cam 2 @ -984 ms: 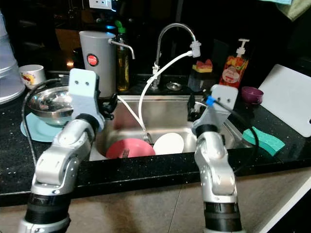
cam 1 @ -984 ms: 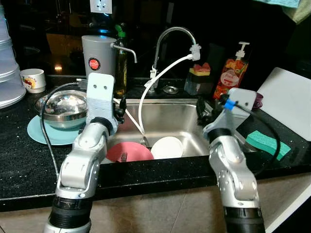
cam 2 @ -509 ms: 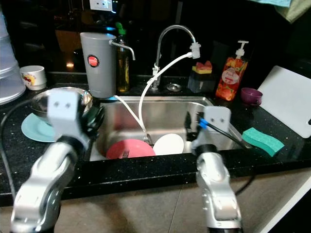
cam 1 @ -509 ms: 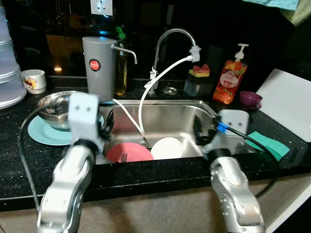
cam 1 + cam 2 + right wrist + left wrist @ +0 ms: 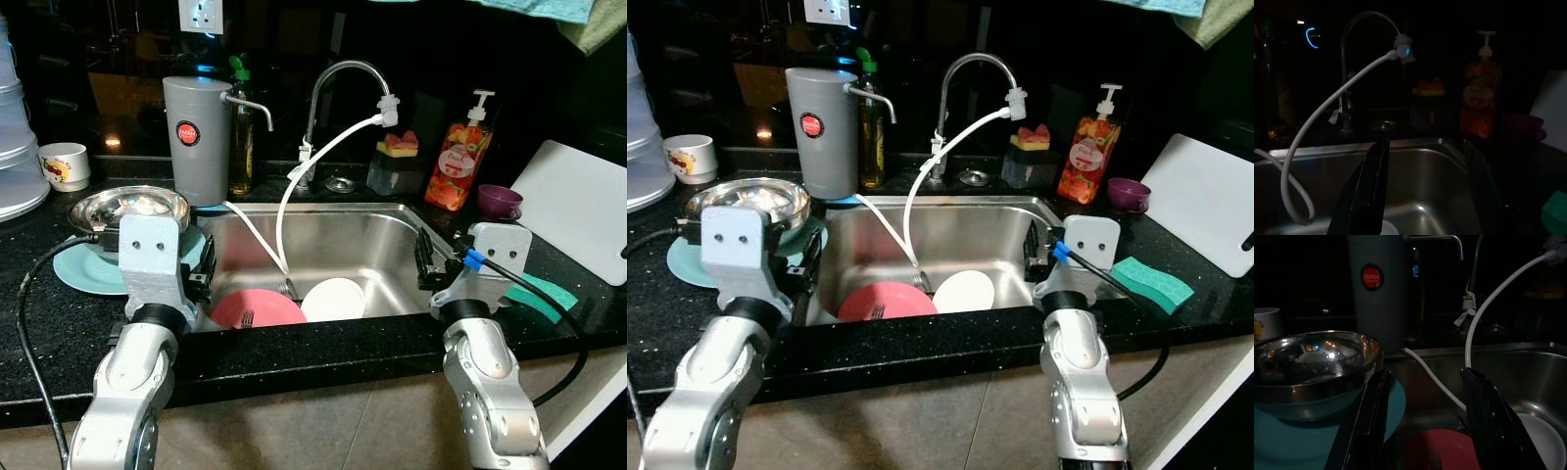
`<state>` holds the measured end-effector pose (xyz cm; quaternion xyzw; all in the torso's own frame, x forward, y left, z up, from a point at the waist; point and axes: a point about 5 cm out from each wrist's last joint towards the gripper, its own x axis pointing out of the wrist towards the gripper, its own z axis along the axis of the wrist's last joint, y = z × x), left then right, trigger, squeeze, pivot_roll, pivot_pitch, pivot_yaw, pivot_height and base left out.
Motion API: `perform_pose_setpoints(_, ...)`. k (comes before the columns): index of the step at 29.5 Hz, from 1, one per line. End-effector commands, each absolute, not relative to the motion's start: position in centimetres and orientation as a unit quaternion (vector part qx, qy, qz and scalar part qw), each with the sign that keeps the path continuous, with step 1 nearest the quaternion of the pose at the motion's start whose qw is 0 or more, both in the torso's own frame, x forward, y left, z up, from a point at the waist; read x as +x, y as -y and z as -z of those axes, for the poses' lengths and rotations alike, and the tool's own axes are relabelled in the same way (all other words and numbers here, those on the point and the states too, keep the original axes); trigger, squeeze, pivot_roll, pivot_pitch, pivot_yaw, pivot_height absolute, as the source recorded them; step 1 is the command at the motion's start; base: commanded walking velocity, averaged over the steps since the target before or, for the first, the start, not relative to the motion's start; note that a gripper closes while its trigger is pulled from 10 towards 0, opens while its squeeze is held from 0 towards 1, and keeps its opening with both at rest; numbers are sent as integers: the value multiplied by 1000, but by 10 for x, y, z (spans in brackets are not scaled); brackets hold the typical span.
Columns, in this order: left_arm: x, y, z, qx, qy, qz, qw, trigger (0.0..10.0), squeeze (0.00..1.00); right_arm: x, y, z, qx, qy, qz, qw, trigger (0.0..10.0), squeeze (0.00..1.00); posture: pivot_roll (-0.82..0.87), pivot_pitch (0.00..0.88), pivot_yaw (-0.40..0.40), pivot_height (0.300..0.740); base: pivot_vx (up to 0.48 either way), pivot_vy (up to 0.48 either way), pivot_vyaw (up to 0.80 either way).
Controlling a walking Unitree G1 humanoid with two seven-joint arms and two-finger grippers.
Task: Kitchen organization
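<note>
I see a black speckled countertop (image 5: 59, 333) under dim light, a dark wall behind (socket (image 5: 201, 14) at 11 o'clock), and a beige cabinet front (image 5: 382, 441) at 6 o'clock.

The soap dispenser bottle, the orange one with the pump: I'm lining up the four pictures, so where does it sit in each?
Left eye view: soap dispenser bottle on the counter behind the sink's right corner.
Right eye view: same spot, left of the purple cup.
Left wrist view: not in it.
Right wrist view: dim, right of centre.
Shared landmark: the white hose hanging from the faucet.
</note>
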<state>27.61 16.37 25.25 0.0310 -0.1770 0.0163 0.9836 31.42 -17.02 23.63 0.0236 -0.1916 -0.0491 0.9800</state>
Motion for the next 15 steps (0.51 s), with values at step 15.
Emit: perform_pose_setpoints(15,291,-171,-264,34,140,-43,989,10000,0,317,186,-254,23,213,80,974,10000,0,154,0,-147,740,0,0,0)
